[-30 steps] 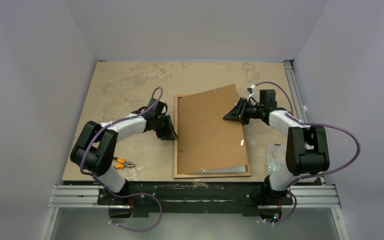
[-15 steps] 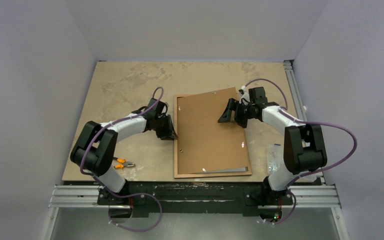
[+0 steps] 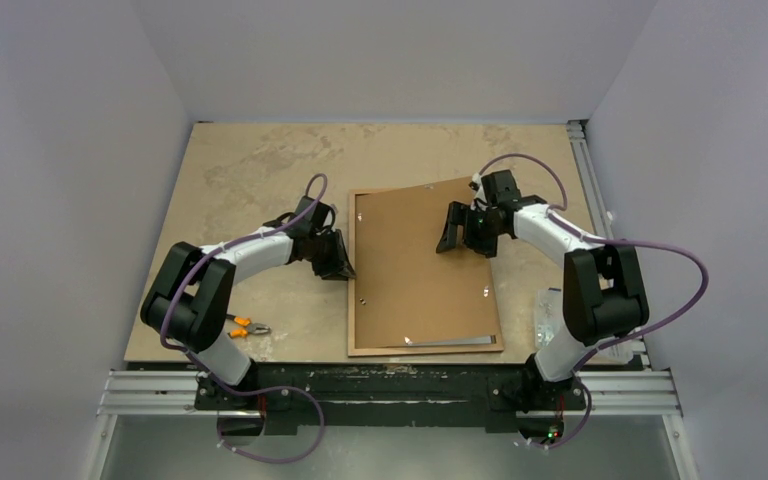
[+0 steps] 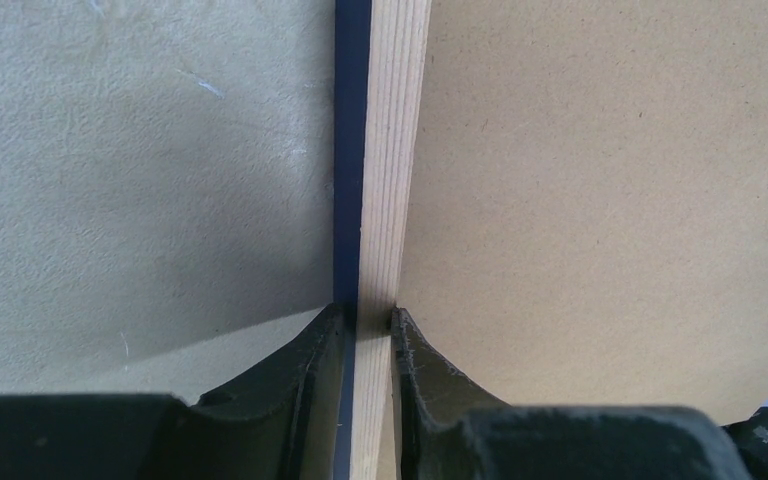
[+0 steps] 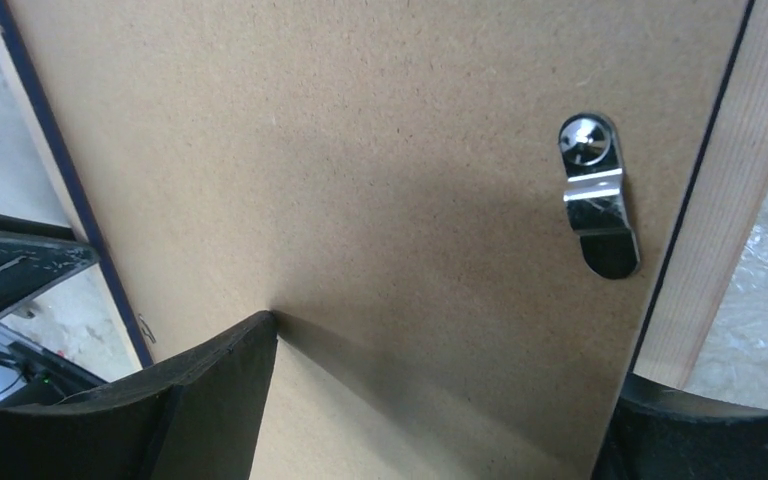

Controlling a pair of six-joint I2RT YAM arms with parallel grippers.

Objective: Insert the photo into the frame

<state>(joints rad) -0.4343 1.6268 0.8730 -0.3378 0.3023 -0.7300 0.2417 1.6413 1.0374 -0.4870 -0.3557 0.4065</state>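
Observation:
The frame (image 3: 426, 350) lies back up on the table, its light wood rail (image 4: 392, 150) showing with a dark blue edge. The plain brown backing board (image 3: 418, 270) lies on it, slightly askew. The photo's picture side is hidden; only a pale sliver (image 3: 450, 341) shows under the board's near edge. My left gripper (image 3: 338, 262) is shut on the frame's left rail, one finger either side (image 4: 370, 318). My right gripper (image 3: 465, 228) is open over the board's far right part, with one fingertip (image 5: 250, 340) touching the board (image 5: 360, 150).
A metal turn clip (image 5: 595, 195) sits near the board's right edge, beside the frame's right rail (image 5: 730, 200). Orange-handled pliers (image 3: 245, 325) lie near the left arm's base. A clear plastic bag (image 3: 548, 315) lies by the right arm.
My right gripper has moved down over the board. The board's raised far right corner has come down and it lies closer to square with the frame. The left arm has not moved.

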